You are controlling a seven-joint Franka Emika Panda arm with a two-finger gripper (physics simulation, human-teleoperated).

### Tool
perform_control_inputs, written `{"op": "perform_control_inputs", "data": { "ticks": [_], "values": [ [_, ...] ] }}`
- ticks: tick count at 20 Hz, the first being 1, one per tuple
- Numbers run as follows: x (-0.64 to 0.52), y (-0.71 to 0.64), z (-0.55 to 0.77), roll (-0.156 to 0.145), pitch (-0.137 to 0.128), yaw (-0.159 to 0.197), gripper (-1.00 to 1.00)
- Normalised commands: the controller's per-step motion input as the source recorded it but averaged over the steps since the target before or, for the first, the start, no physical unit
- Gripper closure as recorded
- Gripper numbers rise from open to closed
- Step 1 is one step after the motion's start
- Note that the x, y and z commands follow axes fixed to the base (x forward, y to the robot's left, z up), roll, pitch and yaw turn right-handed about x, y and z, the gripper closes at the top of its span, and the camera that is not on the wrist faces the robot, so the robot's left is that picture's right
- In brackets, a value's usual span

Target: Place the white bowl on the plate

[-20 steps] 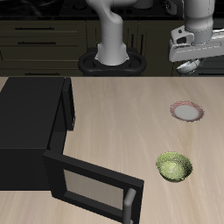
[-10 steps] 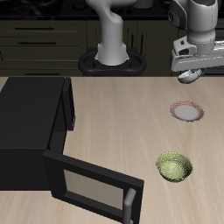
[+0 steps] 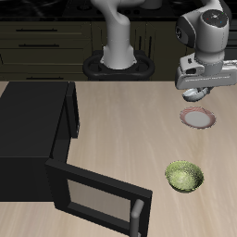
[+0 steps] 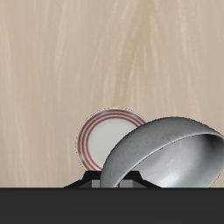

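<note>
White bowl [image 4: 166, 153]: small, round, shallow, whitish-grey with a metallic sheen. It is held off the table in the gripper [image 3: 196, 93], tilted in the wrist view so that its outer wall faces the camera. In the exterior view most of it [image 3: 197, 94] shows under the gripper body. The fingers are closed on the bowl's rim; the contact itself is hidden behind the bowl.

Plate [image 3: 197, 118]: small, round, flat, pale centre with a reddish-pink rim. It lies on the table directly below the held bowl, with clear air between them. In the wrist view the plate [image 4: 103, 140] is partly covered by the bowl.

Surroundings, exterior view, clock taken about the plate:
- Yellow-green textured bowl [image 3: 185, 177] at about 6 o'clock, nearer the table's front edge, well apart from the plate.
- Black microwave oven [image 3: 35, 134] at about 9 o'clock across the table, its door [image 3: 97, 199] swung open toward the front edge.
- Nothing stands between bowl and plate.

Arm: the white robot arm [image 3: 205, 28] reaches from its base [image 3: 118, 57] at the table's back, with the wrist pointing down over the plate.

Surface: light wooden table [image 3: 130, 130], grain visible. Dark cabinets [image 3: 46, 37] behind.
</note>
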Motion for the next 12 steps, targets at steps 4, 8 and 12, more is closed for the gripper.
{"op": "perform_control_inputs", "data": {
  "ticks": [4, 8, 12],
  "values": [
    [0.1, -0.1, -0.33, -0.05, 0.042, 0.01, 1.0],
    [-0.06, 0.1, -0.34, 0.01, 0.047, 0.015, 1.0],
    [-0.04, 0.05, -0.27, -0.018, 0.036, 0.007, 1.0]
  ]
}}
